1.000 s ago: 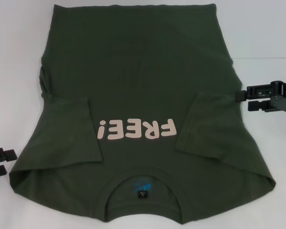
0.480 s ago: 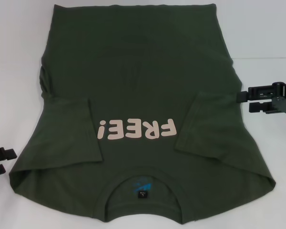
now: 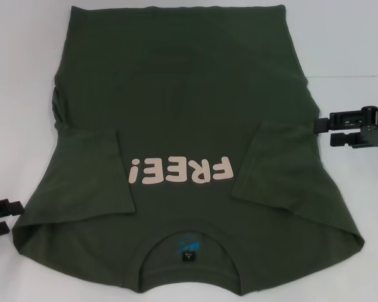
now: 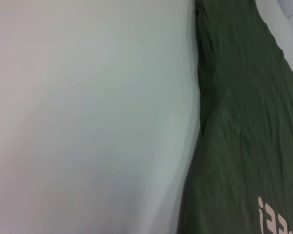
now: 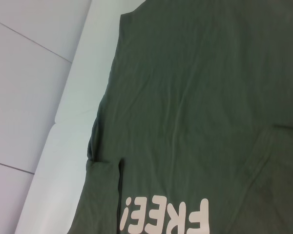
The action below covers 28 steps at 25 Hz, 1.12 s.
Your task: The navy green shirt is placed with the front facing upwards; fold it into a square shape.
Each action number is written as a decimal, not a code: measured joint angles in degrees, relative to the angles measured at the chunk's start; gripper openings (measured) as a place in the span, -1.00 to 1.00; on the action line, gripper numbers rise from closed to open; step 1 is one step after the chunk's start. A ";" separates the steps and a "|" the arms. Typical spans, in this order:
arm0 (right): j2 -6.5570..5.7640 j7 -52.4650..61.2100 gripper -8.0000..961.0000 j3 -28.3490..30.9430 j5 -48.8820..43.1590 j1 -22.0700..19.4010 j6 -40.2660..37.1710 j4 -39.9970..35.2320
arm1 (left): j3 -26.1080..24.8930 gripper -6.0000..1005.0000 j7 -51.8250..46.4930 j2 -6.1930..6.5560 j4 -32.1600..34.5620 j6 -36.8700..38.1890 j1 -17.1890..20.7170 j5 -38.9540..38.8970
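Bright, even light; soft shadows

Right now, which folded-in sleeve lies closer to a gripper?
The sleeve on the robot's right: the right gripper sits just beside the shirt edge by it. The left sleeve lies farther from the left gripper.

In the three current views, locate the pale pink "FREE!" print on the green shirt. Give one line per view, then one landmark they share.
Head view: "FREE!" print sits low and central, reading upside down, between the two folded-in sleeves.
Left wrist view: only a fragment shows, cut off at the picture's lower right corner.
Right wrist view: along the bottom edge, partly cropped.
Shared landmark: the navy green shirt on the white table.
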 joint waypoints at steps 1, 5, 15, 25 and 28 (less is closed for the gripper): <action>-0.01 -0.01 0.60 0.00 0.00 0.00 0.00 0.01 | 0.02 0.28 -0.01 0.00 -0.20 -0.10 -0.04 0.20; -0.03 -0.07 0.60 0.03 0.00 0.00 0.02 0.06 | 0.02 0.28 -0.10 0.01 -0.86 -0.59 -0.31 1.22; -0.13 -0.22 0.59 0.65 -0.05 -0.04 0.10 0.21 | 0.89 0.28 -0.04 0.00 -1.69 -0.83 -0.37 1.27; -0.16 -0.32 0.60 0.70 -0.03 -0.60 0.10 0.37 | 3.05 0.28 0.02 -0.16 -2.76 -1.69 -1.23 1.25; -0.17 -0.34 0.60 0.70 -0.01 -0.73 0.09 0.39 | 3.09 0.28 0.63 -0.17 -3.63 -1.47 -2.13 1.02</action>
